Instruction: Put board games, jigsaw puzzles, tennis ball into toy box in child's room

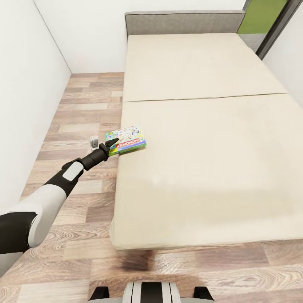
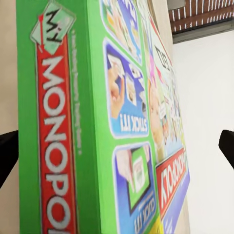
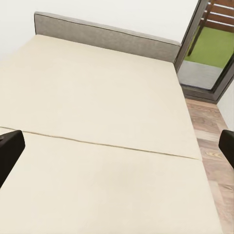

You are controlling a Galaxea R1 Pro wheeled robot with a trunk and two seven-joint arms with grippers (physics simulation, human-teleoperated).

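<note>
The left pincer (image 1: 112,144) is seen stretched out from the robot's left side to the near-left edge of the bed (image 1: 210,176), with its jaws spread and the green-edged "Monopoly" box (image 1: 127,139) between them. In the left wrist view the box (image 2: 102,122) is shown very close, its green side with the red lettered band turned towards the camera, and one dark fingertip (image 2: 7,151) is seen on either side of it, apart from the box; whether they touch it cannot be told. The box is lying flat on the beige cover at the bed's edge, just ahead of the pincer, overhanging slightly towards the floor (image 1: 80,113).

Just beside the pincer, on the wood planks below and to its left, a small pale grey object (image 1: 94,143) is standing; what it is cannot be told. Nothing is seen between the pincer and the box.

The right pincer (image 3: 117,146) is held over the bed (image 3: 107,146), its two dark fingertips (image 3: 9,151) wide apart with nothing between them.

Beyond the box the plain cover is divided by one seam across its width, and a grey headboard (image 1: 185,21) is set at the far end. White walls (image 1: 29,84) are seen to the left and behind, and a dark-framed glazed door (image 3: 204,53) with green beyond it stands at the far right.
</note>
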